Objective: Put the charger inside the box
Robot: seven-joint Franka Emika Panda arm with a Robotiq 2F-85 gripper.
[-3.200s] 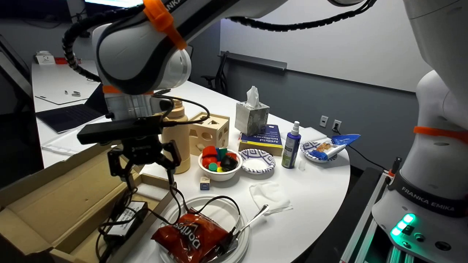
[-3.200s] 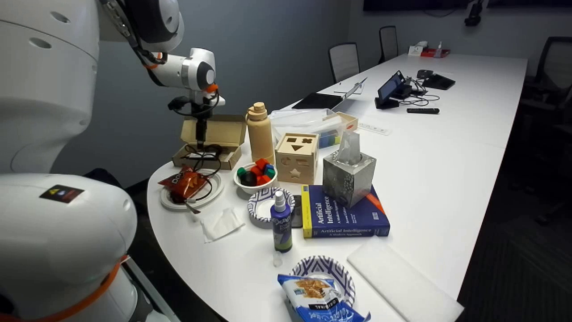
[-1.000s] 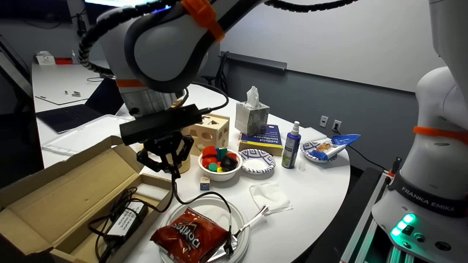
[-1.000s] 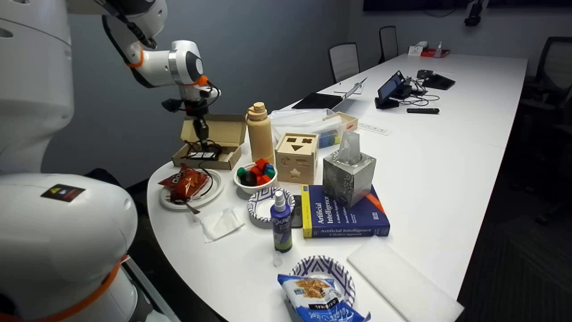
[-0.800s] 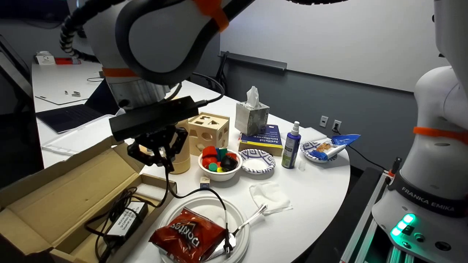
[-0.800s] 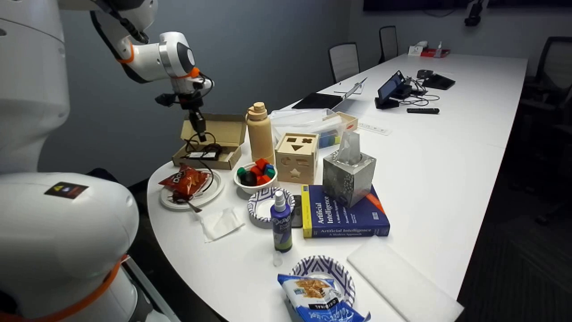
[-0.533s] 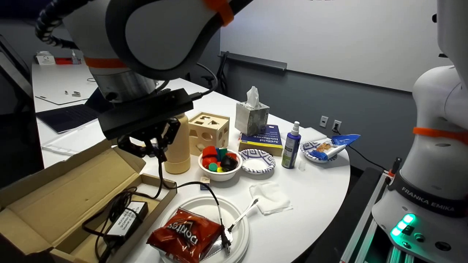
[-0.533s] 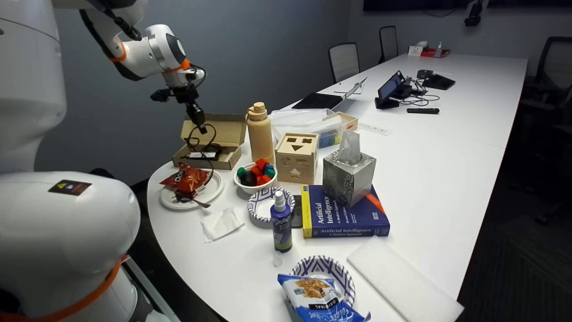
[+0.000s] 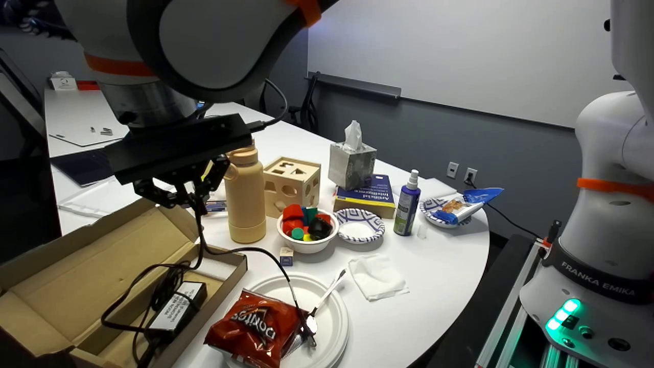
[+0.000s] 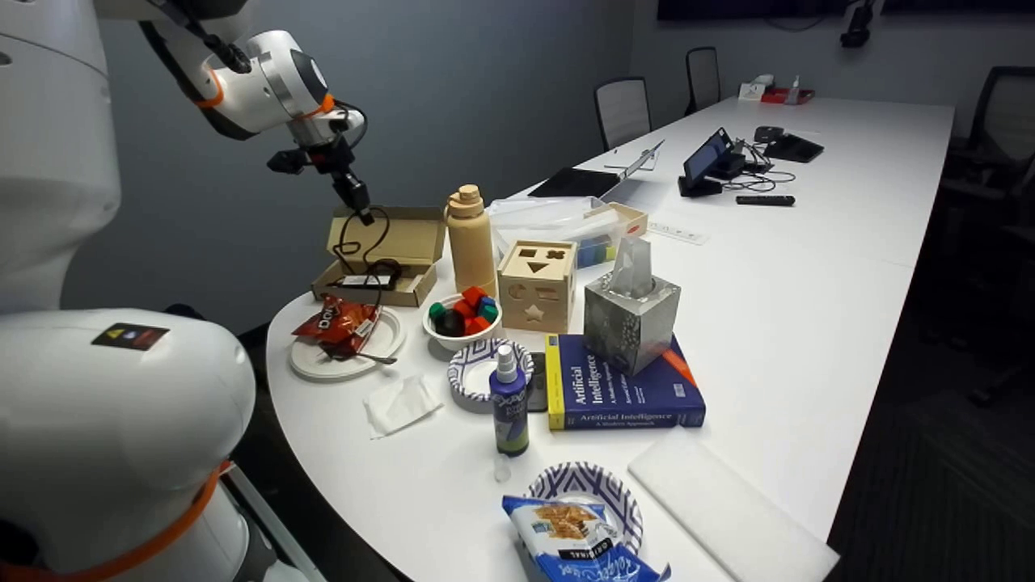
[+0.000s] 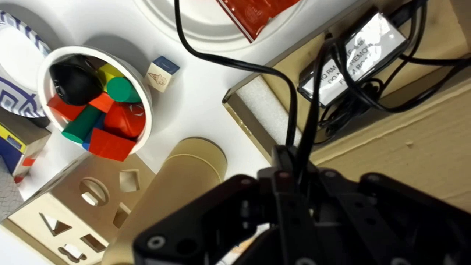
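charger [image 9: 178, 305] 1 | flap-lid cardboard box [image 9: 97, 271] 1 | snack bags [image 9: 250, 332] 2 (one red, one blue) | patterned plates [image 9: 360, 229] 2

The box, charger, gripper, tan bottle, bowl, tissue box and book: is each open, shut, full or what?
Box: open, lid up
Charger: in the box, cable partly out
Gripper: shut on the cable
Tan bottle: capped, upright
Bowl: full, mostly blocks
Tissue box: tissue poking out
Book: closed, underneath

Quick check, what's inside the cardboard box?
Inside the box: the charger brick, tangled black cable and a white block at one end. Some cable runs up to the claw. The floor beneath brick and tangle is hidden.
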